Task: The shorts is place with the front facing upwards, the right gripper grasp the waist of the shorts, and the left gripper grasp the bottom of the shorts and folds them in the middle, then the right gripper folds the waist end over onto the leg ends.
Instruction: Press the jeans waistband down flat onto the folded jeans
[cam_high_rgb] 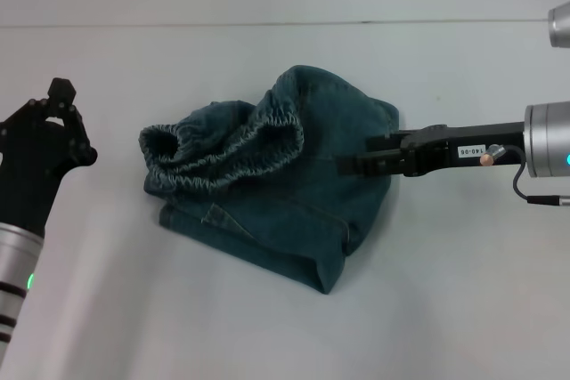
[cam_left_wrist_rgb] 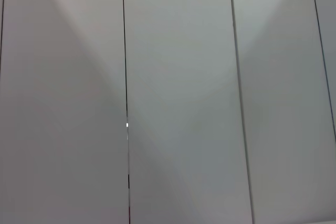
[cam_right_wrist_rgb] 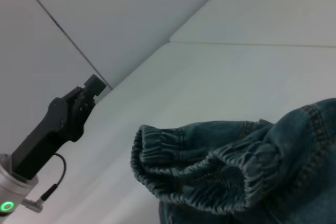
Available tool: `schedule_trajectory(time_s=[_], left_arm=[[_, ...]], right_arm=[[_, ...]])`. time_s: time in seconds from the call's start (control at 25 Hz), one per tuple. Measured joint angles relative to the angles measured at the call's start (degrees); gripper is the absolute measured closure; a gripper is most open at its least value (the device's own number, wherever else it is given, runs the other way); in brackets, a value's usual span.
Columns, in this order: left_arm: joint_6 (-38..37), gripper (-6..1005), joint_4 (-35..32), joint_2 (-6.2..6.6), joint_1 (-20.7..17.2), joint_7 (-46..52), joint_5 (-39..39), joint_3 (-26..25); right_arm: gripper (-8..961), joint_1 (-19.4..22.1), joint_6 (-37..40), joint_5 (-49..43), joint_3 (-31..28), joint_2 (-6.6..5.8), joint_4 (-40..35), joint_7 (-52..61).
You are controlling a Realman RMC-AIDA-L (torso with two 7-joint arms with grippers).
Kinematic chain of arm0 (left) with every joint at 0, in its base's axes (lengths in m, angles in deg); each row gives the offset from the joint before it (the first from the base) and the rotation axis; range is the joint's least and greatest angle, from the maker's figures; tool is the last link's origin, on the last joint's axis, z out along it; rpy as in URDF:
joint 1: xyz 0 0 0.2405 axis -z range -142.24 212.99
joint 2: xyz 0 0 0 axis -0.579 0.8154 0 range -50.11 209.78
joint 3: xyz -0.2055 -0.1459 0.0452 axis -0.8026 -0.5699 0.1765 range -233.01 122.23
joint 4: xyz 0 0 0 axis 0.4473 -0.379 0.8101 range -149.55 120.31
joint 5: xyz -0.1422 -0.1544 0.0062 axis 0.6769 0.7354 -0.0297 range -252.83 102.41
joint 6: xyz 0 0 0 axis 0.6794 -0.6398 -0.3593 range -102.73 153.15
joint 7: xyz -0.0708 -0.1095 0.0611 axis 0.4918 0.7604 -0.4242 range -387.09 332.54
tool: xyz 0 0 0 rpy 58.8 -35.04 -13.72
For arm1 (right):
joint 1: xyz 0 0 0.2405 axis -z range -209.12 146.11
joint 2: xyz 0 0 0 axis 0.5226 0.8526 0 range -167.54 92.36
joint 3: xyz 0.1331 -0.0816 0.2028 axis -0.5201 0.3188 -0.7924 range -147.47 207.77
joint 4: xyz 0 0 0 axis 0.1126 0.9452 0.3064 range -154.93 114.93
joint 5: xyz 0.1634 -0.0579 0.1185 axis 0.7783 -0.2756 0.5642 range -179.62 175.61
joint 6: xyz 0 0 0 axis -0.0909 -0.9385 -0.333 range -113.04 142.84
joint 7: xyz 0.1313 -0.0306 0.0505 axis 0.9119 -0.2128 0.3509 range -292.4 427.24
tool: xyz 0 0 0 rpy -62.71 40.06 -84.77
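right gripper open over shorts (cam_high_rgb: 267, 175), left gripper (cam_high_rgb: 62, 109) apart

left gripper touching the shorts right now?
Apart. The head view shows bare table between the left gripper, raised at the robot's left, and the shorts. The right wrist view shows the same gap.

Even, diffuse overhead light fills all views without glare. The shorts (cam_high_rgb: 267, 175) cast only a faint soft shadow on the table (cam_high_rgb: 463, 291). Focus is slightly soft throughout.
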State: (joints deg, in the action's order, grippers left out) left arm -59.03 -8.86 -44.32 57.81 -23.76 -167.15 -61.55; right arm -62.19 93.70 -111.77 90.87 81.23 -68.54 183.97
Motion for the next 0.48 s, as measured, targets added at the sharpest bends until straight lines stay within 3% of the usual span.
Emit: schedule_trajectory(time_s=[0.48], left_arm=[[-0.1,984,-0.2,-0.13,-0.2,0.0,0.0,0.2]], right_arm=[[26,-7.5,-5.2,-2.5,0.8,0.70,8.3,0.6]])
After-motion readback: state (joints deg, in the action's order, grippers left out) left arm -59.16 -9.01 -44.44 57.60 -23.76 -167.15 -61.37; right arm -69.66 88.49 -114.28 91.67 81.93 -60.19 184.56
